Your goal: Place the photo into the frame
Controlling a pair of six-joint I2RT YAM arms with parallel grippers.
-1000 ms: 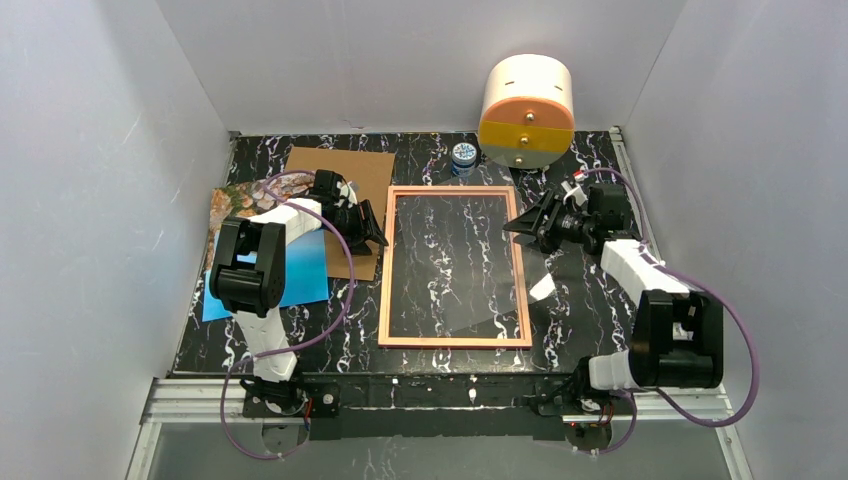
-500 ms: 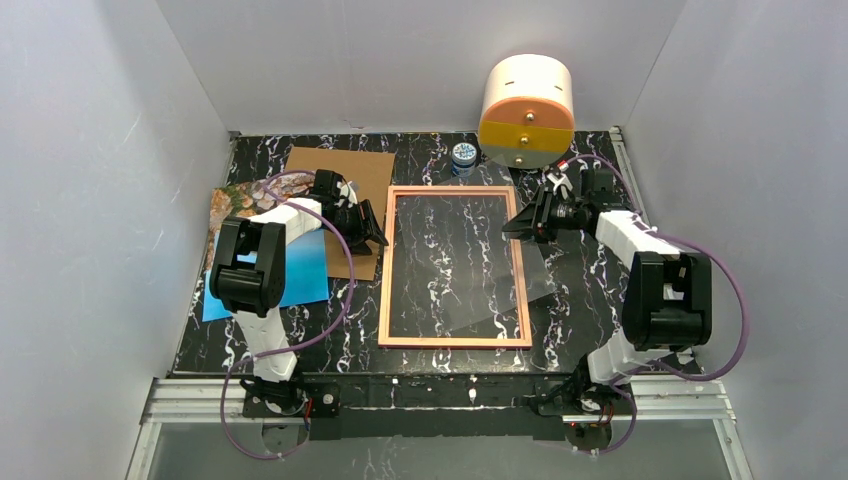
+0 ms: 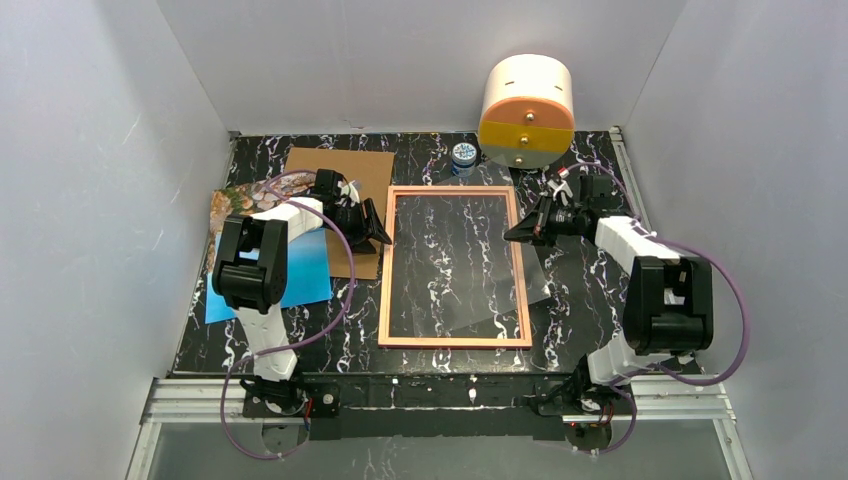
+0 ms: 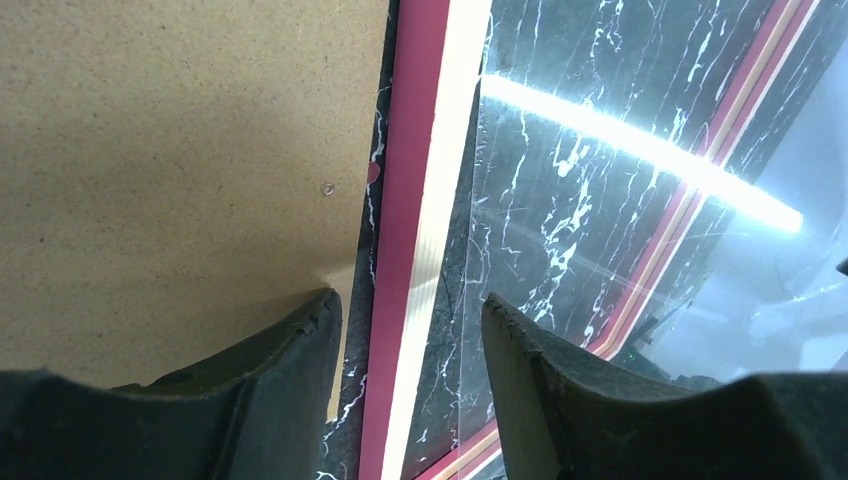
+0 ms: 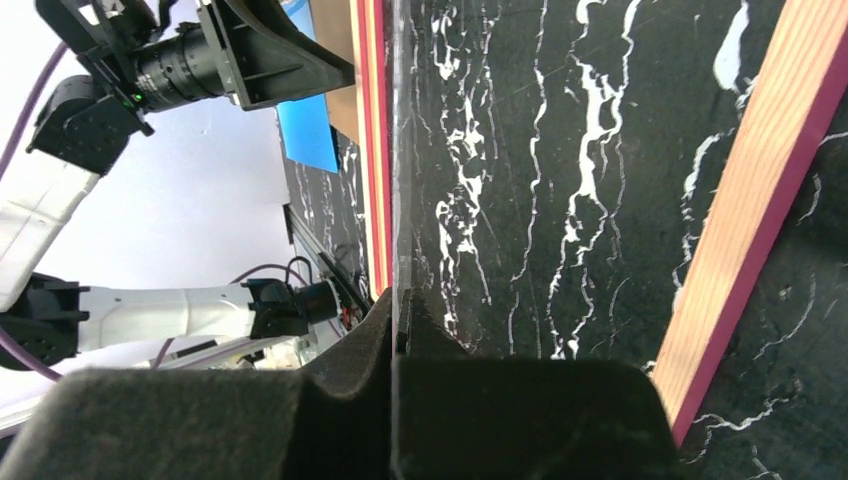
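Observation:
The frame [image 3: 455, 342] lies flat mid-table, tan-orange back rim up. Its clear pane [image 3: 540, 283] sits skewed, one corner poking out past the right rim. My right gripper [image 3: 515, 235] is at that rim, shut on the pane's thin edge [image 5: 394, 200]; in the right wrist view the right gripper [image 5: 397, 305] has both pads pressed on it. My left gripper [image 3: 378, 232] stands open astride the left rim [image 4: 410, 230], fingers [image 4: 300, 350] clear of it on both sides. The photo [image 3: 300, 270] lies at far left, partly under the left arm.
A brown cardboard board [image 3: 335, 168] lies behind the left gripper, and shows in the left wrist view as the cardboard board [image 4: 180, 150]. A white cylinder with an orange-yellow face [image 3: 527, 110] and a small blue-lidded jar [image 3: 463, 155] stand at the back. Grey walls close in on both sides.
My right gripper has closed on the pane's edge and drawn slightly back, its arm folding upright. The pane now sits skewed. The left arm has barely moved.

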